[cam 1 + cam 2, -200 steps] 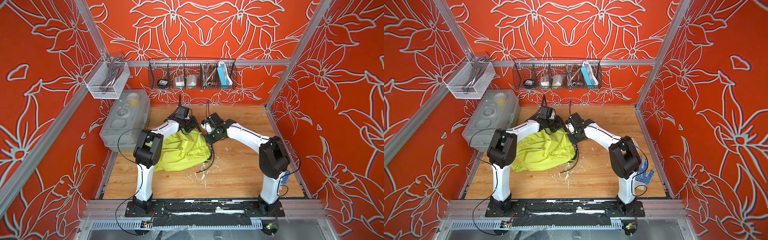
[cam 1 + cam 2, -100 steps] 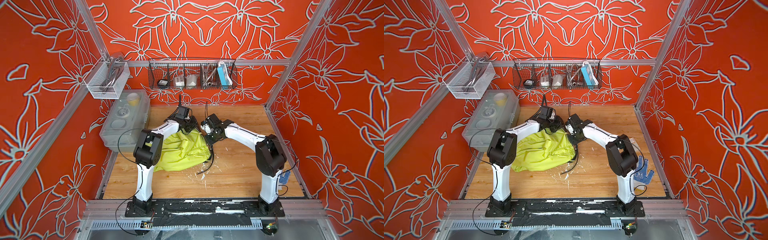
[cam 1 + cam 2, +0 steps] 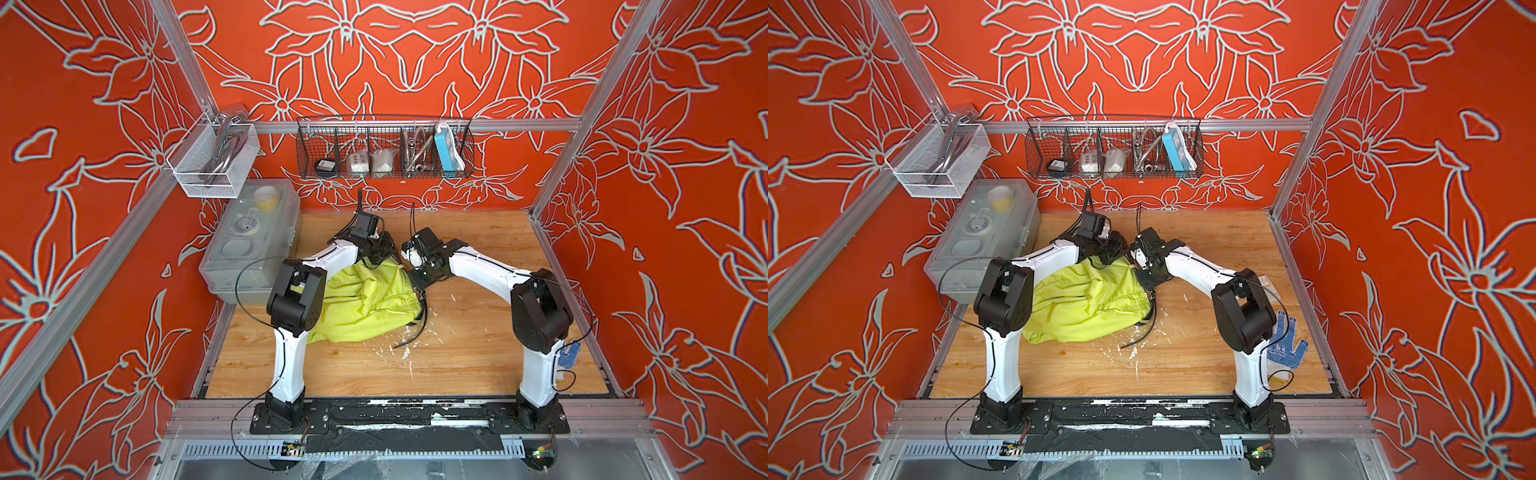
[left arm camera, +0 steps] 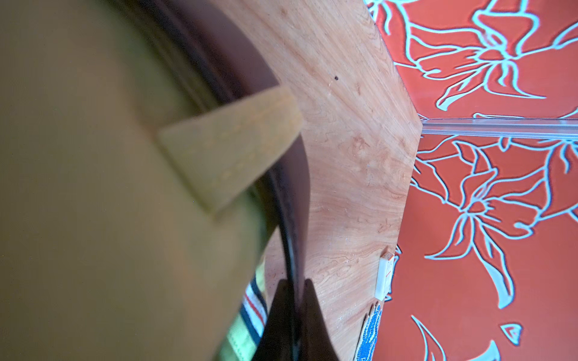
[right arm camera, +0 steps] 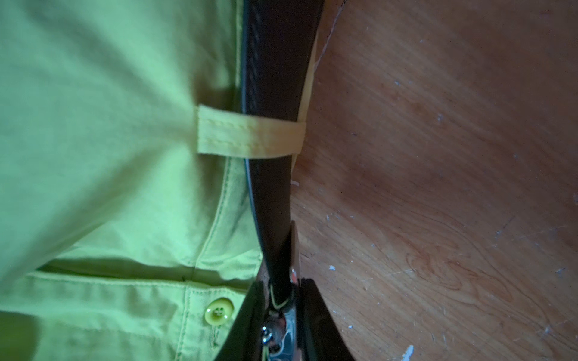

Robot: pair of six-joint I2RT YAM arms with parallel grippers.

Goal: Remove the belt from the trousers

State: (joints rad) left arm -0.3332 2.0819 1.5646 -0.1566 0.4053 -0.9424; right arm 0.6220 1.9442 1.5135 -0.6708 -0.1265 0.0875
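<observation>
The lime trousers point(image 3: 365, 303) point(image 3: 1088, 303) lie crumpled on the wooden table between both arms. In the left wrist view the dark belt point(image 4: 291, 193) runs under a belt loop point(image 4: 231, 150), and my left gripper point(image 4: 295, 290) is shut on the strap's edge. In the right wrist view the belt point(image 5: 275, 78) passes through another loop point(image 5: 250, 137) beside a green button point(image 5: 219, 312). My right gripper point(image 5: 281, 300) is shut on the belt at its metal buckle point(image 5: 278, 328). In both top views the left gripper point(image 3: 382, 251) and the right gripper point(image 3: 417, 276) meet at the waistband's far edge.
A clear plastic box point(image 3: 249, 241) stands at the table's left. A black wire basket point(image 3: 386, 149) and a white mesh basket point(image 3: 212, 162) hang on the walls. A blue dotted glove point(image 3: 1287, 345) lies behind the right arm. White flecks point(image 3: 407, 353) dot the wood.
My right arm has shifted a little toward the trousers and its jaws have closed in on the belt. The left arm and the trousers have stayed put.
</observation>
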